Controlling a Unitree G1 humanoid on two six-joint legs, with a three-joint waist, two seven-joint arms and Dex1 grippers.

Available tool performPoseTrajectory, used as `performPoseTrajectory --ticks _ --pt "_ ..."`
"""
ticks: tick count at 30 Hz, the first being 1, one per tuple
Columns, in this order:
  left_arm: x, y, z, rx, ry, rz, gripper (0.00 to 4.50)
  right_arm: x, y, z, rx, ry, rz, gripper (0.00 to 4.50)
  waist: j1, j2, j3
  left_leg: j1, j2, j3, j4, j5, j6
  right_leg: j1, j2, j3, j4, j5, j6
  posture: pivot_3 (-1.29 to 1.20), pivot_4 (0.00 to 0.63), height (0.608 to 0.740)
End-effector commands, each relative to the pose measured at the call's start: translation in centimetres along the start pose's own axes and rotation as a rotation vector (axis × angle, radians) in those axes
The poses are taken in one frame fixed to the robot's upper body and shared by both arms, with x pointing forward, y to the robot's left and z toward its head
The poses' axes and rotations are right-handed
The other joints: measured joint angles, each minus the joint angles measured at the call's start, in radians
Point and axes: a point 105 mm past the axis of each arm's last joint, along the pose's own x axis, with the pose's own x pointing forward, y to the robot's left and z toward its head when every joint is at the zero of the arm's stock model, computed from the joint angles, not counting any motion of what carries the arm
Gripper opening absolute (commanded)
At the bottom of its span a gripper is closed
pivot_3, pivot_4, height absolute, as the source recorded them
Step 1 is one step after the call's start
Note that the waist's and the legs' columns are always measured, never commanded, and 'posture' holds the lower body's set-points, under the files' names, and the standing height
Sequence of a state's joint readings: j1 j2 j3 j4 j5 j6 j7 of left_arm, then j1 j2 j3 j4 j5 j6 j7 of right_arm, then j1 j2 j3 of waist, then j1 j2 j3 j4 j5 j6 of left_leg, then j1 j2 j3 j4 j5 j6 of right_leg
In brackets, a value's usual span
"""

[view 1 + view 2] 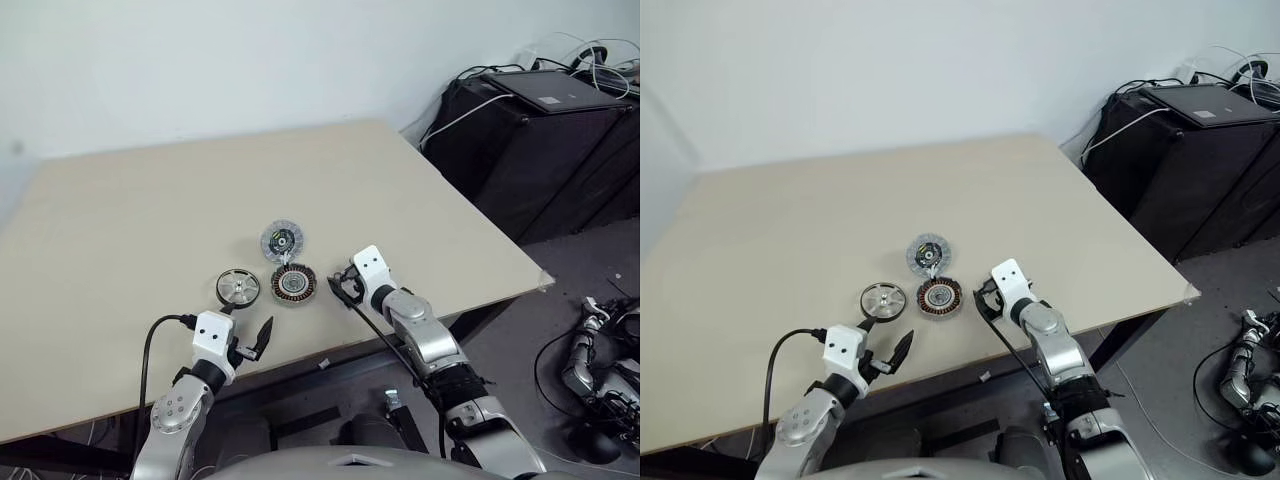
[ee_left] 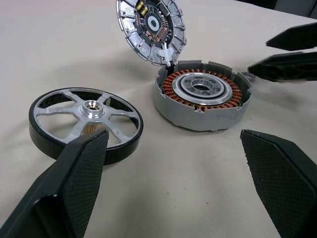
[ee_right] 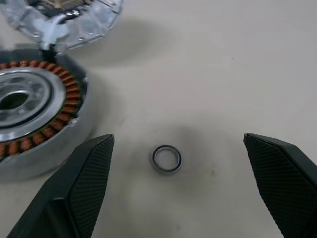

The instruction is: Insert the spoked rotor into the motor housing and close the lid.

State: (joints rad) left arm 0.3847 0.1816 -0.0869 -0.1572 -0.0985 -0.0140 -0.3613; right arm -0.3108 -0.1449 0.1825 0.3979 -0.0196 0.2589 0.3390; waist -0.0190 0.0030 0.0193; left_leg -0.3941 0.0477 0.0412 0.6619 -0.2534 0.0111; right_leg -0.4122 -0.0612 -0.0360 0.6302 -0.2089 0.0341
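The spoked rotor (image 1: 238, 287), a silver wheel with a dark rim, lies flat on the table. Just right of it stands the motor housing (image 1: 294, 284), its copper windings facing up. The lid (image 1: 283, 241) sits behind the housing, tilted up against its far edge with the ribbed face showing. My left gripper (image 1: 248, 328) is open near the table's front edge, just short of the rotor (image 2: 85, 121). My right gripper (image 1: 340, 290) is open just right of the housing (image 3: 29, 109), with nothing between its fingers.
A tiny loose metal ring (image 3: 166, 158) lies on the table beside the housing, in front of the right gripper. The beige table (image 1: 150, 200) ends close to both grippers, on my side. Dark cabinets with cables (image 1: 540, 130) stand at the right.
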Motion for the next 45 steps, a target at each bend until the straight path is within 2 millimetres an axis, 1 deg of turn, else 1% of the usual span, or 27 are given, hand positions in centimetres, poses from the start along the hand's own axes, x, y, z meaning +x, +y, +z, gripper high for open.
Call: performPoseTrajectory --ticks 1,7,12,19,25,28,32,33,36,38,41,43,45 --pt "0.1 -0.1 1.0 0.01 -0.041 0.002 4.5 0.7 -0.7 1.7 0.025 -0.053 -0.022 4.49 -0.003 0.0 0.0 0.0 0.0 0.0 0.0 0.0 0.0 0.0 0.0 0.0 0.0 0.0 0.0 0.0 0.0 0.74" --pt "0.1 -0.1 1.0 0.007 -0.043 0.004 4.5 1.7 -0.2 1.9 0.053 -0.046 -0.012 4.49 -0.008 0.0 0.0 0.0 0.0 0.001 0.0 0.0 0.0 0.002 0.0 0.002 0.002 0.0 0.0 0.0 0.0 0.74" --pt "0.2 -0.2 1.0 0.006 -0.043 0.001 4.5 2.1 0.5 1.5 0.055 -0.029 0.005 4.49 -0.012 0.0 0.0 0.0 0.0 0.003 0.0 0.0 0.0 0.001 0.0 0.003 0.004 0.0 0.0 0.0 0.0 0.74" --pt "0.2 -0.2 1.1 0.008 -0.043 0.0 4.5 2.2 1.6 0.1 0.068 0.015 0.037 4.49 -0.018 0.0 0.0 0.0 0.0 0.003 0.001 0.0 0.0 0.0 0.0 0.005 0.007 0.0 0.0 0.0 0.0 0.74" --pt "0.1 -0.2 1.0 0.008 -0.041 -0.001 4.5 2.1 1.7 -1.1 0.113 0.05 0.038 4.49 -0.019 0.0 0.0 0.001 0.0 0.004 0.001 0.0 0.001 -0.001 0.001 0.006 0.01 -0.001 -0.001 0.0 0.0 0.74" --pt "0.1 -0.2 1.0 0.008 -0.039 -0.002 4.5 2.1 1.8 -1.3 0.12 0.052 0.036 3.89 -0.019 0.0 0.0 0.002 0.0 0.004 0.001 0.0 0.001 -0.001 0.001 0.006 0.011 -0.001 -0.002 0.0 0.0 0.74" --pt "0.1 -0.2 1.0 0.008 -0.037 -0.005 4.5 2.0 1.8 -1.3 0.129 0.048 0.034 2.58 -0.019 0.001 0.0 0.002 0.0 0.004 0.001 0.0 0.0 -0.001 0.001 0.007 0.011 -0.001 -0.002 0.0 0.0 0.74" --pt "0.1 -0.3 1.0 0.008 -0.037 -0.007 4.5 2.0 1.8 -1.3 0.129 0.048 0.034 2.32 -0.019 0.001 -0.001 0.002 0.0 0.003 0.001 0.0 0.0 -0.001 0.001 0.007 0.011 -0.001 -0.002 0.0 0.0 0.74" --pt "0.2 -0.3 1.0 0.009 -0.037 -0.01 4.5 1.9 1.8 -1.3 0.127 0.044 0.032 1.28 -0.02 0.001 -0.001 0.003 0.0 0.003 0.001 0.0 0.0 -0.001 0.001 0.007 0.011 -0.001 -0.002 0.0 0.0 0.74" --pt "0.2 -0.3 1.0 0.009 -0.036 -0.012 4.5 1.8 1.8 -1.1 0.126 0.037 0.031 0.76 -0.019 0.001 -0.001 0.003 0.0 0.003 0.001 0.0 0.0 -0.001 0.001 0.007 0.012 -0.001 -0.002 0.0 0.0 0.74" --pt "0.2 -0.3 1.0 0.009 -0.034 -0.012 4.5 1.6 2.0 -0.6 0.123 0.009 0.039 0.76 -0.019 0.001 -0.001 0.003 0.0 0.003 0.001 0.0 0.0 -0.002 0.001 0.007 0.012 -0.001 -0.002 0.0 0.0 0.74" --pt "0.2 -0.3 1.0 0.009 -0.033 -0.013 4.5 1.4 2.3 0.3 0.118 -0.023 0.052 0.76 -0.019 0.001 -0.001 0.002 0.0 0.003 0.0 0.0 0.0 -0.002 0.001 0.007 0.012 -0.002 -0.002 0.0 0.0 0.74" --pt "0.2 -0.3 0.9 0.008 -0.033 -0.014 4.5 1.3 2.5 1.5 0.111 -0.065 0.063 0.76 -0.019 0.002 0.0 0.002 0.0 0.003 0.0 0.0 0.0 -0.002 0.001 0.007 0.012 -0.002 -0.002 0.0 0.0 0.74"
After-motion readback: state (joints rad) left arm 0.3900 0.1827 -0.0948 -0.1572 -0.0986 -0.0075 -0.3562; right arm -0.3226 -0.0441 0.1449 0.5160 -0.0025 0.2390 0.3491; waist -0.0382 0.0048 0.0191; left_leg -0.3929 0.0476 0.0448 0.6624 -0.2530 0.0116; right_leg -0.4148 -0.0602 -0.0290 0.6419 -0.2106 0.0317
